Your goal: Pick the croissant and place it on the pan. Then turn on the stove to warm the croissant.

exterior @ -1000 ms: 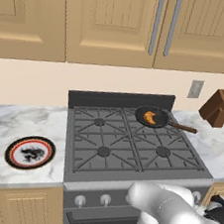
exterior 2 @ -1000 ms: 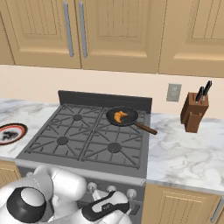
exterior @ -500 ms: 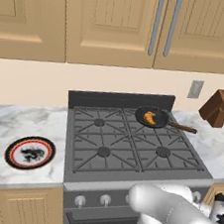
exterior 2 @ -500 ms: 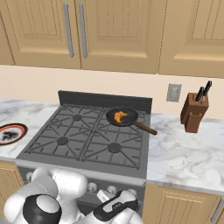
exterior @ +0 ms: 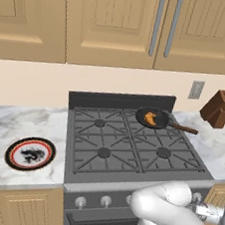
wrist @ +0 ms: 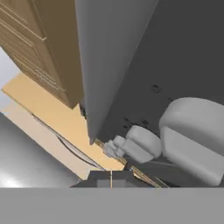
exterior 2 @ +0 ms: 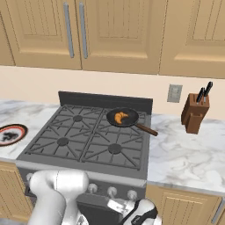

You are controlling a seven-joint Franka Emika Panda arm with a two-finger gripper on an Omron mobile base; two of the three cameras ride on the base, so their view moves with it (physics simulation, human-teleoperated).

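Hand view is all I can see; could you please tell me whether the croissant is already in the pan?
Observer: Yes, the croissant lies inside the pan.
Operator: Which burner is the pan on, please?
Observer: The back right burner of the stove, with its handle pointing right.
Operator: Is anything beside the stove?
Observer: A knife block stands on the counter to its right.
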